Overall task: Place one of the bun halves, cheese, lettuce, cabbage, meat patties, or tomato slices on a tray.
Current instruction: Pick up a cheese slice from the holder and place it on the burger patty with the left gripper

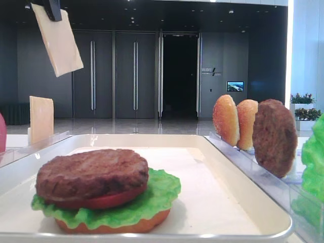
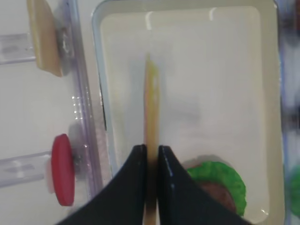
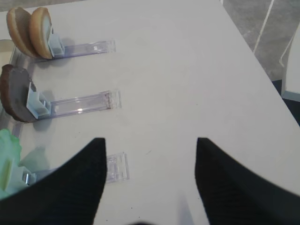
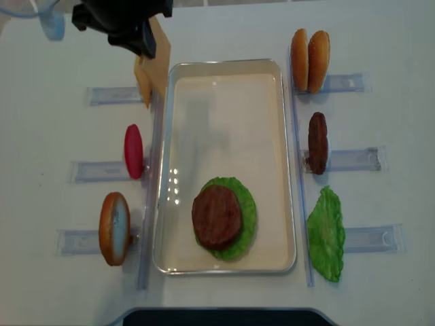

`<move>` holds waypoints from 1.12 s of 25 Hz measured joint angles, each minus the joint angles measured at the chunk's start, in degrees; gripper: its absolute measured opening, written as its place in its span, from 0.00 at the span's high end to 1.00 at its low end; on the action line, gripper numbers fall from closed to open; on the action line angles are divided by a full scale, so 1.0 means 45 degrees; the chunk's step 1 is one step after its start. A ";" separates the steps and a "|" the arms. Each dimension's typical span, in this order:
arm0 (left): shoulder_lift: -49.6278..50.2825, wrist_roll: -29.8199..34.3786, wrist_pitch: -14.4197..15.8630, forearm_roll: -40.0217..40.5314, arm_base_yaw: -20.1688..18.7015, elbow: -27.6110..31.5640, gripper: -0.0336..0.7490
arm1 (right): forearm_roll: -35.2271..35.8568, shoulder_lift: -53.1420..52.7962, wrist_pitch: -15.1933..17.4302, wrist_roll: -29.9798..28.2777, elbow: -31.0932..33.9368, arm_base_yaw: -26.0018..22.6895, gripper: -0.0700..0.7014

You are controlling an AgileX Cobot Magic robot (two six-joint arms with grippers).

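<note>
My left gripper (image 2: 151, 150) is shut on a pale yellow cheese slice (image 2: 151, 103), seen edge-on over the white tray (image 2: 178, 5). From the front, this cheese (image 1: 58, 43) hangs tilted high above the tray's far left corner (image 4: 170, 71). A stack sits on the tray: bun half (image 1: 114, 226), lettuce (image 1: 152, 200), tomato slice (image 1: 109, 201) and meat patty (image 1: 91, 172) on top. My right gripper (image 3: 150, 145) stands open over bare table, with nothing between its fingers.
Clear racks flank the tray. On the left stand another cheese slice (image 4: 143, 85), a tomato slice (image 4: 133, 151) and a bun half (image 4: 114, 227). On the right are two bun halves (image 4: 309, 60), a patty (image 4: 317, 142) and a lettuce leaf (image 4: 326, 234).
</note>
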 joint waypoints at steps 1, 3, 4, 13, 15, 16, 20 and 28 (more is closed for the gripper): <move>-0.0382 0.0184 -0.0287 -0.0344 0.0000 0.0555 0.91 | 0.0000 0.0000 0.0000 0.0000 0.0000 0.0000 0.35; -0.1277 0.0544 -0.0966 -0.1015 0.0000 0.1509 0.91 | 0.0000 0.0000 0.0000 0.0000 0.0000 0.0000 0.35; -0.1703 0.0782 -0.1234 -0.1431 0.0000 0.2011 0.91 | 0.0000 0.0000 0.0000 0.0000 0.0000 0.0000 0.35; -0.4548 0.4279 -0.4339 -0.5456 0.0000 0.6411 0.91 | 0.0000 0.0000 0.0000 0.0000 0.0000 0.0000 0.35; -0.4906 0.5095 -0.4932 -0.6455 0.0000 0.7240 0.91 | 0.0000 0.0000 0.0000 0.0000 0.0000 0.0000 0.35; -0.4983 0.5450 -0.5142 -0.6913 0.0000 0.7508 0.91 | 0.0000 0.0000 0.0000 0.0000 0.0000 0.0000 0.35; -0.5011 0.5805 -0.5587 -0.7672 0.0000 0.8408 0.91 | 0.0000 0.0000 0.0000 0.0000 0.0000 0.0000 0.35; -0.4839 0.8002 -0.6432 -1.0567 0.0000 0.9011 0.91 | 0.0000 0.0000 0.0000 0.0000 0.0000 0.0000 0.35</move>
